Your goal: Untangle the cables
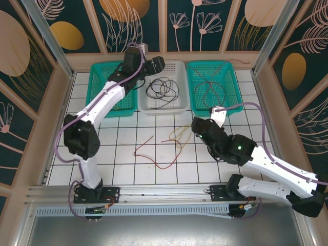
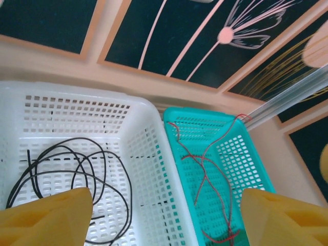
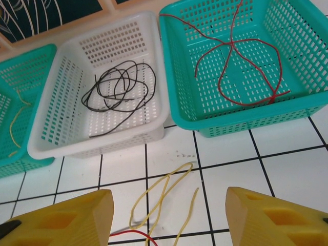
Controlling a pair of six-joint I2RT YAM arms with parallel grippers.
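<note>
Right wrist view, nearest first: right gripper (image 3: 169,200) hangs well above the table (image 3: 287,174), fingers wide apart, nothing btwn them. Yellow cable (image 3: 160,195) lies loose on the tiles beneath and ahead. A red cable (image 3: 134,233) crosses near its close end.

These two look like the last pair to part. To do it well, imo:
- Come down on a free stretch of the yellow, away from the crossing.
- Pinch that one strand only, then lift slow so the red slides off instead of riding along.
- Wire is thin, so the fingers prob. need to close right at tile level.

The wrist pitches fwd and down. In top external the forearm folds back toward its base.

Farther out:
- White basket (image 3: 97,141) holds a curled black cable (image 3: 120,89).
- Right teal basket (image 3: 246,120) holds a second red cable (image 3: 231,44).
- Left teal basket (image 3: 31,66) holds a yellow strand (image 3: 14,125).

Left arm reaches long to the far side. Left gripper (image 2: 165,205) sits above the white basket, fingers apart, empty.
</note>
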